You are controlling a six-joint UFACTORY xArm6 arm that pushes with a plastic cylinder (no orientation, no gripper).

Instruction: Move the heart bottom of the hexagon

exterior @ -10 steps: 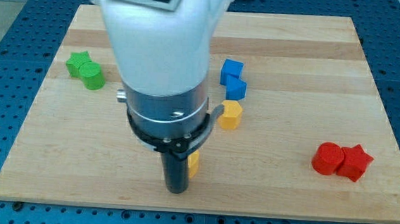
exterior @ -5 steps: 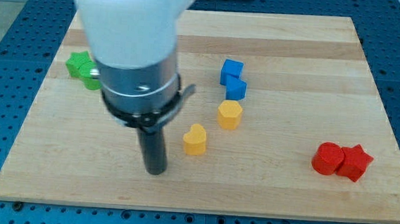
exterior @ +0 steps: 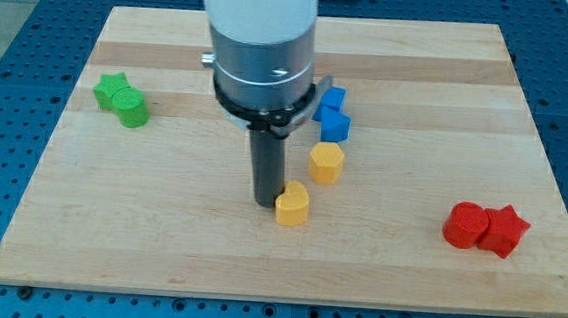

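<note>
A yellow heart block (exterior: 292,205) lies low in the middle of the wooden board (exterior: 416,138). A yellow hexagon block (exterior: 326,163) sits just above it and a little to the view's right. My tip (exterior: 265,202) is down on the board, touching the heart's left side. The white and silver arm body rises above it at the view's top.
Two blue blocks (exterior: 331,114) sit close together above the hexagon. A green star and a green cylinder (exterior: 122,101) sit at the view's left. A red cylinder (exterior: 465,226) and a red star (exterior: 503,232) sit at the lower right.
My tip swung left and then back right and up against the heart's left side. The heart moved slightly right and down, now below the hexagon.
</note>
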